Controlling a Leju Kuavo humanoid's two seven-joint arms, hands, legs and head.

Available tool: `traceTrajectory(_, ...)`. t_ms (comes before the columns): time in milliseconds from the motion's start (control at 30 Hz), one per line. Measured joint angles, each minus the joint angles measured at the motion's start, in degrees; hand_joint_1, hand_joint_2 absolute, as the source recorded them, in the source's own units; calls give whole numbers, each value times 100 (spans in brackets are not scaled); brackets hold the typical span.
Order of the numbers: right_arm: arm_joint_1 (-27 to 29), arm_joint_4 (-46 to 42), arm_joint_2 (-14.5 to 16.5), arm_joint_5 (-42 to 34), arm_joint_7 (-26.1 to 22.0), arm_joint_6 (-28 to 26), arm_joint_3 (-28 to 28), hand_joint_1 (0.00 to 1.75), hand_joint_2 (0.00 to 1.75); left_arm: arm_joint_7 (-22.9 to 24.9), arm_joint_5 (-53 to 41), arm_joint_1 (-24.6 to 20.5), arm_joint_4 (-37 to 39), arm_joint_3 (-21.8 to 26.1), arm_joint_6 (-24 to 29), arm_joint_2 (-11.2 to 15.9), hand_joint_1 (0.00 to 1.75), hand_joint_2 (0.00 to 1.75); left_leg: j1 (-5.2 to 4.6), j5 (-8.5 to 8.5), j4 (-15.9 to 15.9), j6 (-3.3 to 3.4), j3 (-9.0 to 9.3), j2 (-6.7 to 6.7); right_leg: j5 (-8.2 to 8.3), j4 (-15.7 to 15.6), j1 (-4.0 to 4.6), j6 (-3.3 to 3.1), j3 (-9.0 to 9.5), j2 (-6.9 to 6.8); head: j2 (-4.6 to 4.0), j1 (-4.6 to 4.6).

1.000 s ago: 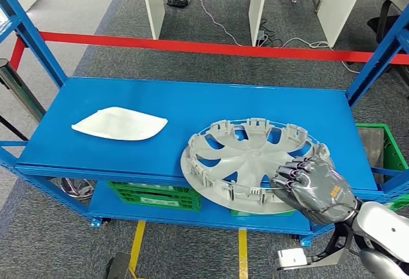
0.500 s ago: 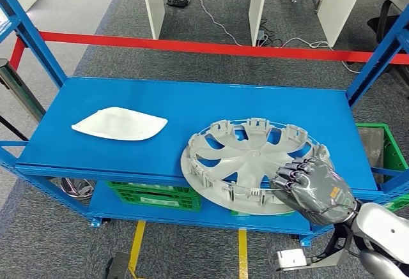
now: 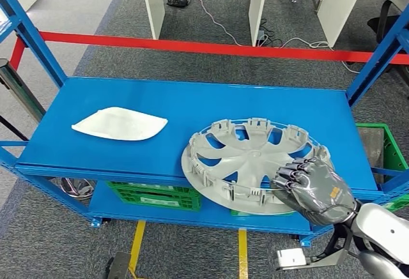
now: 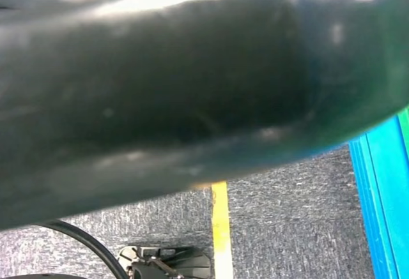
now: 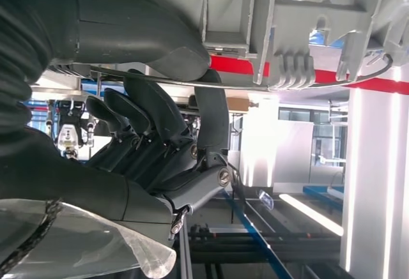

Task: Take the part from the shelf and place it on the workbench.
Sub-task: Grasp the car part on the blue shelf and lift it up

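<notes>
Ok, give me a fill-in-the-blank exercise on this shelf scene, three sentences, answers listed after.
1. The grey wheel cover lies on the ___ shelf, its near edge jutting over the front.
2. The right robot hand grips the wheel cover at its ___.
3. The white curved panel lies to the ___ of the wheel cover in the head view, apart from it.

Missing words: blue; rim; left
</notes>
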Motion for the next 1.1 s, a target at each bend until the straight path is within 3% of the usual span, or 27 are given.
traceTrajectory(500,75,0,0,0,2,-1,0,175,175,45,3,0,0,4,40,-3,0,0,0,0,0,0,0,0,0,0,0,0,0,0,0,-1)
traceTrajectory(900,71,0,2,-17,2,39,0,175,175,123,-32,-15,0,62,369,-21,0,0,0,0,0,0,0,0,0,0,0,0,1,0,0,-1)
traceTrajectory(1100,63,0,2,-32,-1,51,0,175,175,131,36,-24,0,138,295,-15,0,0,-30,-24,37,51,-13,0,12,-10,-28,46,3,-2,0,-2)
